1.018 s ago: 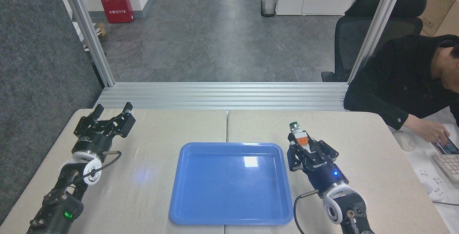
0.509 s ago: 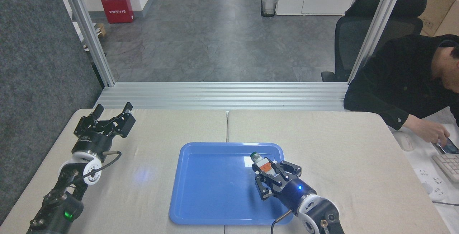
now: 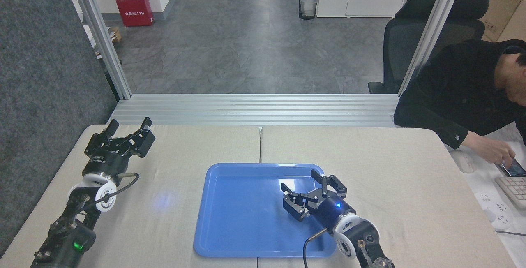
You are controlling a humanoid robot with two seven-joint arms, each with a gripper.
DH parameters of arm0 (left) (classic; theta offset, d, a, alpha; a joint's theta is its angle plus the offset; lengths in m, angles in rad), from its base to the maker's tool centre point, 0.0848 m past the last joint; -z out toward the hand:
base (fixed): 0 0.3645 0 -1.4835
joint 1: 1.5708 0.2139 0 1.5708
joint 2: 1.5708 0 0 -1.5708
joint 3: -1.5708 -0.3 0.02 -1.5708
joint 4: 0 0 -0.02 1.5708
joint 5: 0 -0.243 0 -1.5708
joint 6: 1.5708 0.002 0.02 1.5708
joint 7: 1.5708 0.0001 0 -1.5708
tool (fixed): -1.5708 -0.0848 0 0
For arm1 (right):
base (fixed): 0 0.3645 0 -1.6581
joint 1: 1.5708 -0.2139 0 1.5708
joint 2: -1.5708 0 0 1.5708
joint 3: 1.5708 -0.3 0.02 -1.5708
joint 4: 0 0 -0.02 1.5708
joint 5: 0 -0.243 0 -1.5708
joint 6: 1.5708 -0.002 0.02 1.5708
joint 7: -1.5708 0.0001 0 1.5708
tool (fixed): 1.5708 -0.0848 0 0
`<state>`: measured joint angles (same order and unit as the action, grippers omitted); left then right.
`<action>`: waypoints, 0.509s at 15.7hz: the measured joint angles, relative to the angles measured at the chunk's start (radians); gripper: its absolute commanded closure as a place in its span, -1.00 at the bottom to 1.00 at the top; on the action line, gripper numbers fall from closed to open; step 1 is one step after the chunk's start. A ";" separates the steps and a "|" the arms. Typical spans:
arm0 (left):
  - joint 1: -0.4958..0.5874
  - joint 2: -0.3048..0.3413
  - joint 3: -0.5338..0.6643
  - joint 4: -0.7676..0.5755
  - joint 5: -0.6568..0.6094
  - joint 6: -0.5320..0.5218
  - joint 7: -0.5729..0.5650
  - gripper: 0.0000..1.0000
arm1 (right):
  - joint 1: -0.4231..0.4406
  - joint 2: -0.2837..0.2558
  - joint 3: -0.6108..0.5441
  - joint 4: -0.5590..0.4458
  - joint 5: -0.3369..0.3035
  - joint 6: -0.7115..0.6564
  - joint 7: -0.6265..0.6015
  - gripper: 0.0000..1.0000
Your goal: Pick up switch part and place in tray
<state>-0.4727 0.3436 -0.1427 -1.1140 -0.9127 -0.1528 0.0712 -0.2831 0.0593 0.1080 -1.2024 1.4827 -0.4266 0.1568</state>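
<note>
Blue tray [image 3: 230,218] under our right gripper [image 3: 302,185] — jaws spread, nothing visible between them; switch part unseen — left gripper [image 3: 128,126] spread over the table [image 3: 402,157]

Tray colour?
Glossy blue tray, plain, no pattern; head view shows it best.

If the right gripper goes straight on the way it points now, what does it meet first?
Probably the tray: the right gripper, open, points up-left, low over the tray's floor. Its height is unclear, so it may only pass above.
</note>
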 measured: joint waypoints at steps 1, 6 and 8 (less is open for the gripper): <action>0.000 0.000 0.000 0.000 0.000 0.000 0.000 -1.00 | -0.016 -0.009 -0.021 0.006 -0.020 0.002 -0.017 -1.00; 0.000 0.000 0.000 0.001 0.000 0.000 0.000 -1.00 | -0.034 -0.101 -0.154 0.031 -0.084 0.005 -0.128 -0.97; -0.001 0.000 0.000 0.001 0.000 0.000 0.000 -1.00 | -0.002 -0.131 -0.207 0.032 -0.116 0.014 -0.116 -0.97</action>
<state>-0.4734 0.3436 -0.1427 -1.1132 -0.9127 -0.1525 0.0712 -0.2849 -0.0715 -0.0991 -1.1702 1.3667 -0.4129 0.0413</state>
